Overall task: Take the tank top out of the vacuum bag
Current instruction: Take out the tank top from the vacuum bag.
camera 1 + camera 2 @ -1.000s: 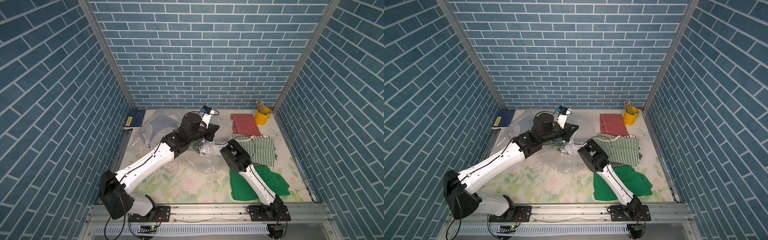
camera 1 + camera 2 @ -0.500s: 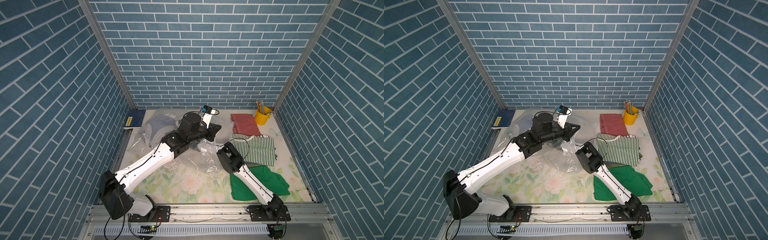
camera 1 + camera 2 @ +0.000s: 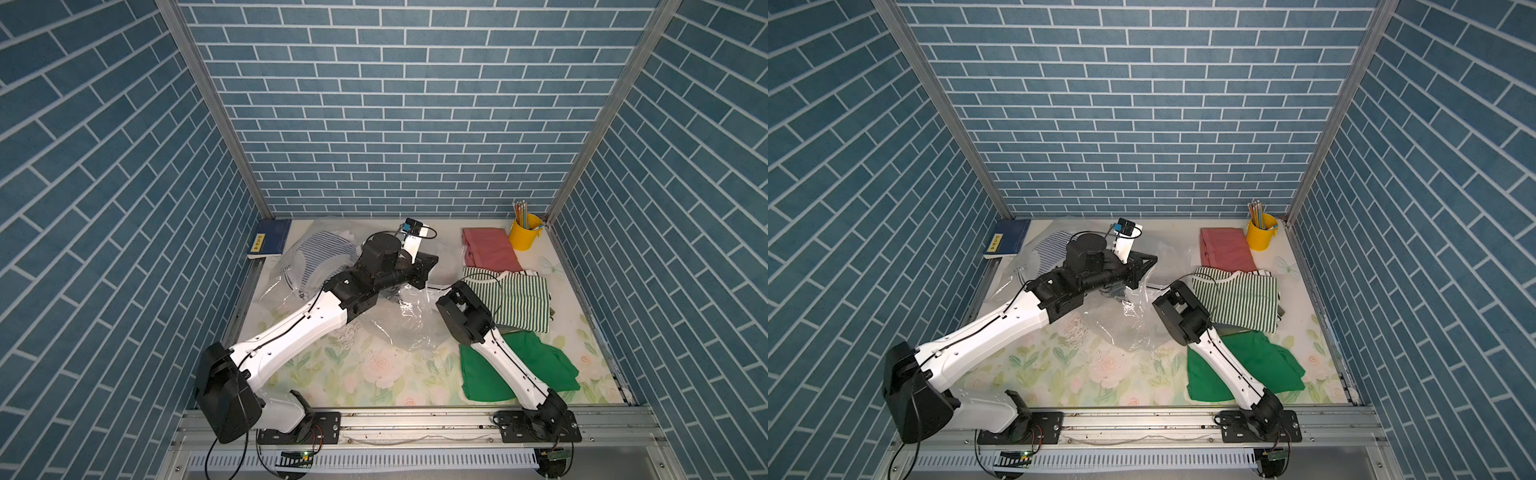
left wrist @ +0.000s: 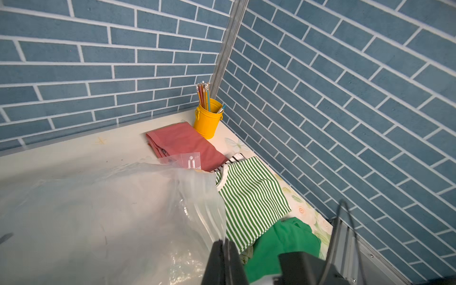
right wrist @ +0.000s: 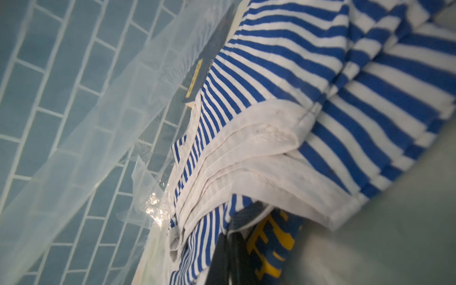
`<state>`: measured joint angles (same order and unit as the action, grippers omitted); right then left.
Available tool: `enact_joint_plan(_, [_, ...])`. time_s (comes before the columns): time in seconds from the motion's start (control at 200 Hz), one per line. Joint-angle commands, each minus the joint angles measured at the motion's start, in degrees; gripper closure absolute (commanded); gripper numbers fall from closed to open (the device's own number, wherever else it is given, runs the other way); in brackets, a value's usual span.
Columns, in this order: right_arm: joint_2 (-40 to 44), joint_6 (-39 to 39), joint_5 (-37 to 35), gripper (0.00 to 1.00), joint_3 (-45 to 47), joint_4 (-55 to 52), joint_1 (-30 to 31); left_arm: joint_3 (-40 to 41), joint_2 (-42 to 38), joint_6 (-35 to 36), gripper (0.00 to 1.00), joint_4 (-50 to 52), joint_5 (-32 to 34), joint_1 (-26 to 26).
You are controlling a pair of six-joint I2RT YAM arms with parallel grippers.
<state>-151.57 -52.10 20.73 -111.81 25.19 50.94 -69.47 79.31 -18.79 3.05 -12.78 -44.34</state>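
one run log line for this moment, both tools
left tool: shut on edge of vacuum bag | right tool: shut at hem of tank top, hold unconfirmed | tank top: inside bag

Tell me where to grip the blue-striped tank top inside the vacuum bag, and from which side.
Grip the folded white trim band on the tank top, not the flat striped body: its stacked layers make a thick ridge, nearest the right pincer. Come through the vacuum bag mouth that the left pincer holds up, heading toward the far-left corner.
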Motion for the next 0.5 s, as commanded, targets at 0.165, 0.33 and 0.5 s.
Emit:
enact_joint_plan(0.165, [15.15, 4.02, 0.45, 1.00, 21.06, 9.41, 0.20, 2.91, -1.79, 1.51, 1.00, -1.46, 3.81, 0.98])
enact_joint_plan(0.33, [22.19, 3.86, -2.67, 1.00, 31.86, 12.45, 0.21, 3.09, -1.75, 1.74, 1.00, -1.81, 3.98, 1.44])
enact_joint_plan(0.5, [28.70, 3.67, -8.09, 1.00, 40.70, 14.70, 0.22, 3.55, -2.14, 1.74, 1.00, -2.17, 3.94, 1.94])
